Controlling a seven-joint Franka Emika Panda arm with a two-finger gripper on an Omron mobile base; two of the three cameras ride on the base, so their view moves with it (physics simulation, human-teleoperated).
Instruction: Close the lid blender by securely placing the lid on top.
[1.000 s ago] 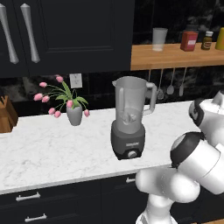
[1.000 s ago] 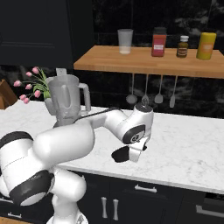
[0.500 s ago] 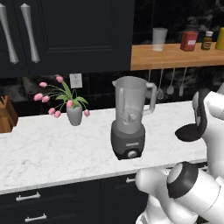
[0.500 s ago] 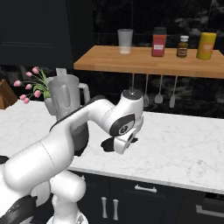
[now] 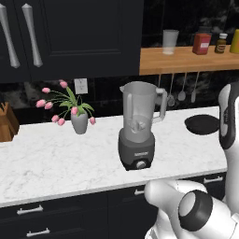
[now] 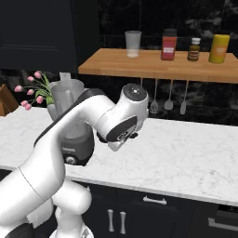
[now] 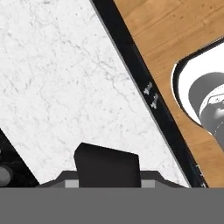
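Standing near the front edge of the white, grey-veined marble counter (image 5: 56,158), the blender (image 5: 138,125) has a squat dark grey base with a round front knob and a clear, grey-tinted jar with a side handle on its right; its mouth is open. In the right base view the blender (image 6: 70,122) is partly hidden behind the glossy white arm, with just the jar's top and the base's front showing.

To the right, well apart from the blender, the lid (image 5: 202,124) is held in the gripper above the counter as a matte black disc; its right edge is cut off by the arm's white link.

At the bottom of the hand view a dark block of the gripper (image 7: 107,168) rises over the marble, with the jaws closed on the lid. That view runs across the counter to a black edge strip and warm wood-grain flooring beyond.

Left of the blender, a small grey vase of pink tulips (image 5: 77,112) sits at the back of the counter, and a wooden knife block (image 5: 7,123) is cropped at the far left. Above, a wooden shelf (image 6: 158,65) carries a frosted glass cup (image 6: 133,43), a red canister (image 6: 168,44), a small dark jar (image 6: 194,49) and a yellow container (image 6: 219,48). Metal utensils (image 6: 168,95) hang beneath it against the dark wall.
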